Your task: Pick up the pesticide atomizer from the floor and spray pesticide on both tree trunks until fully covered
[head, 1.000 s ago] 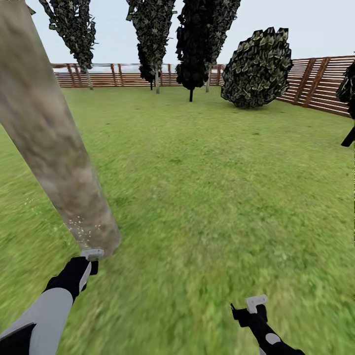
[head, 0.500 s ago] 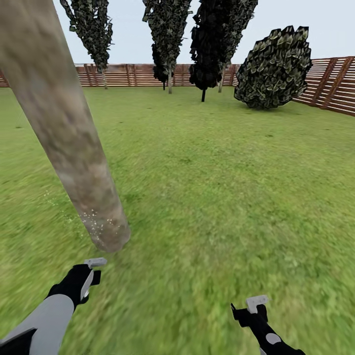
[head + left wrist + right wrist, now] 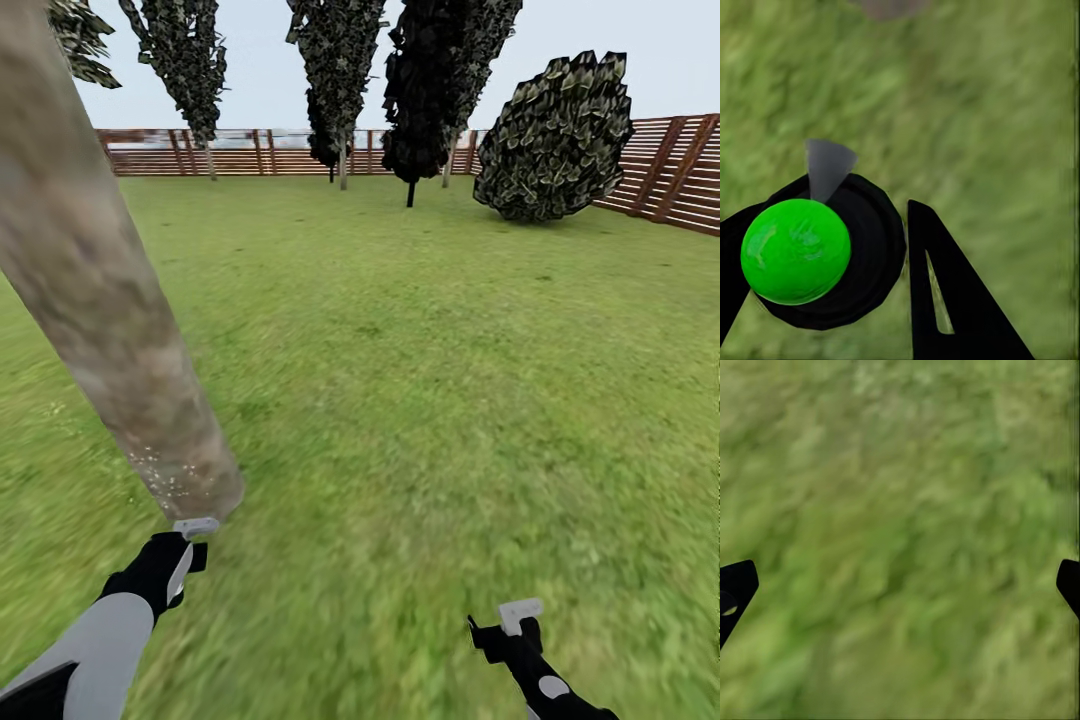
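Left gripper (image 3: 862,277) is clamped on the pesticide atomizer (image 3: 810,251): shiny green ball on a black round body, grey nozzle at 12 o'clock. Tree trunk (image 3: 110,310), mottled grey-brown, stands just beyond with white pesticide (image 3: 170,478) specks near its base. Right gripper (image 3: 900,585) is spread wide over grass (image 3: 450,380).

Tree trunk (image 3: 110,310) left, open lawn (image 3: 450,400) right
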Controlling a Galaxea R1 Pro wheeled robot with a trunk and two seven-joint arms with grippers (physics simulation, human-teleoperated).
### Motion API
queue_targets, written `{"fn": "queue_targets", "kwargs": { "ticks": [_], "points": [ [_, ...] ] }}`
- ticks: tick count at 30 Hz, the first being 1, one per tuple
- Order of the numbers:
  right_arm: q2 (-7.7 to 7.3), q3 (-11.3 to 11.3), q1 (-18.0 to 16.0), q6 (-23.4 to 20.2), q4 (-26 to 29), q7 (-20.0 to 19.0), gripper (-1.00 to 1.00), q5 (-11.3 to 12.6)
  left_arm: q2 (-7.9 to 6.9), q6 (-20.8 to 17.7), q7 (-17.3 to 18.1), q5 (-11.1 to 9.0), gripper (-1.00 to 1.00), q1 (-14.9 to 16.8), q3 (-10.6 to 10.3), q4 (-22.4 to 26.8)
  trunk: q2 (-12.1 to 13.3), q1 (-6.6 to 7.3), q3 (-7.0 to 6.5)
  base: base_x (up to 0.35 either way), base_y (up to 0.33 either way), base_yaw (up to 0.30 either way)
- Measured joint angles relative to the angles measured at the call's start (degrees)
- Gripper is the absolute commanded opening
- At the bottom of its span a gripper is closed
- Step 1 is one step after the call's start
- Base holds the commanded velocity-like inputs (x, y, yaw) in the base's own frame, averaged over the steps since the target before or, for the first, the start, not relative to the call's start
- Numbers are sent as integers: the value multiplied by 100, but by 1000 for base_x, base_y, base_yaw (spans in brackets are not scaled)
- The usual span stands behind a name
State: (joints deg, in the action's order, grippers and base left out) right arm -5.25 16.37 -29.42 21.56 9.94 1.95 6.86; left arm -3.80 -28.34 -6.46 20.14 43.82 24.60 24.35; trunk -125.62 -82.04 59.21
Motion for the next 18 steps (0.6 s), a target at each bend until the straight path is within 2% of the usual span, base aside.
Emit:
{"fn": "queue_targets", "kwargs": {
  "ticks": [2,10,18],
  "points": [
    [0,0,0,0,0,1,100,1,-2,1,-3,0,-100,0,2,1,0,-1,0,17,-270,116],
    [7,0,-2,0,-10,1,100,-6,-2,-1,-6,-3,-100,-2,27,2,0,0,0,19,-274,270],
    [2,0,0,0,0,2,100,-2,-2,9,0,0,-100,0,56,0,0,1,0,123,-271,38]
  ]
}}
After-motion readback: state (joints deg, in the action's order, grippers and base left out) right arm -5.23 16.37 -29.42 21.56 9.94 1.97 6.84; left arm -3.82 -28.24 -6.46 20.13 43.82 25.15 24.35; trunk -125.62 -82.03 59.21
